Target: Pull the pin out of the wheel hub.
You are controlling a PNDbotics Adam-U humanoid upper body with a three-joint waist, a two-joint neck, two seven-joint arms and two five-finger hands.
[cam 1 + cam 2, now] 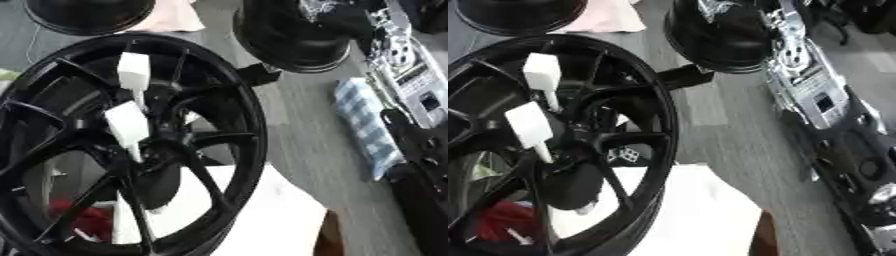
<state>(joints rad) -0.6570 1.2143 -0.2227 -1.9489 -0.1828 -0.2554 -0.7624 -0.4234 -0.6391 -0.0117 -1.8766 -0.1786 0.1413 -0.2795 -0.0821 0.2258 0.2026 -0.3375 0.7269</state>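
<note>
While the large black spoked alloy wheel hub stands tilted at left, the robot's black-and-silver right arm runs down its right side, its hand's state impossible to tell. Two white block-headed pins sit in the hub's centre.

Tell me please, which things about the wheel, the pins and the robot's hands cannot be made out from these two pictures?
- Wheel hub: where the two white pins enter it is lost in black blur, both views.
- Wheel: its left and lower rim are cut off by the picture edges.
- Right arm: its hand is hidden in dark clutter at the top edge.
- Left hand: in no view.
</note>
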